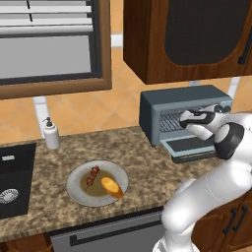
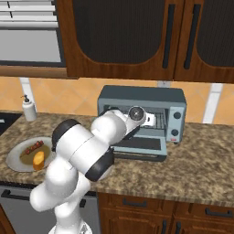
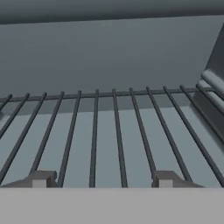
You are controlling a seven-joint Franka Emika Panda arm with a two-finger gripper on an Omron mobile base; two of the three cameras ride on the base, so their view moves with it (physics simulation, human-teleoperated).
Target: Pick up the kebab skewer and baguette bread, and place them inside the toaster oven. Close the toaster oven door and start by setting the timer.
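Hand view: gripper [image 3: 102,178] inside toaster oven [image 1: 184,115] over wire rack [image 3: 105,131], jaws wide apart and empty, door [image 1: 191,146] dropped open for loading, skewer [image 1: 92,176] and baguette [image 1: 112,187] waiting on plate [image 1: 78,194] at eight o'clock from oven.

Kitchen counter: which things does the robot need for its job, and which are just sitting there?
Needed: kebab skewer, baguette bread, toaster oven, toaster oven door, gripper.
Just there: plate, soap bottle, sink, cabinets.
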